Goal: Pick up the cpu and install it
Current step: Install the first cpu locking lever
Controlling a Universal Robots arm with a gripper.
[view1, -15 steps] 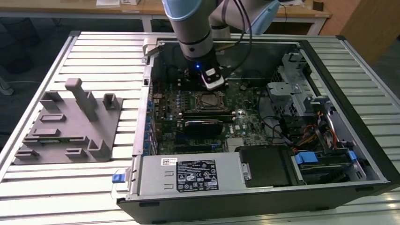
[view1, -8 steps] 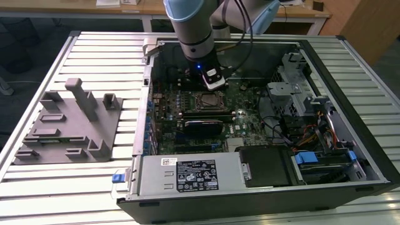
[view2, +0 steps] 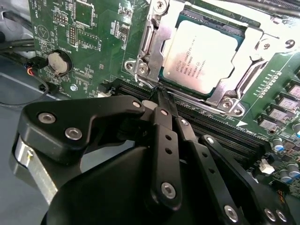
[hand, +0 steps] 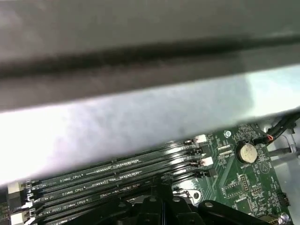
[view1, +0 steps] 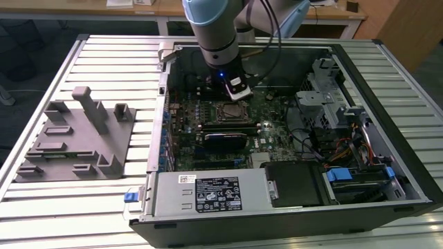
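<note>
cpu [view2: 202, 55] sat seated flat in its socket frame [view2: 154, 42] on the motherboard [view2: 93, 28]. my gripper [view2: 161, 93] hovered just beside the frame's edge, fingers pinched together, holding nothing. i judged the chip already placed, hence empty.

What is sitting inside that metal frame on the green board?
The cpu, its pale silver top showing, sits inside the metal socket frame. Whatever lies beneath the chip is covered. The gripper hangs beside the frame.
</note>
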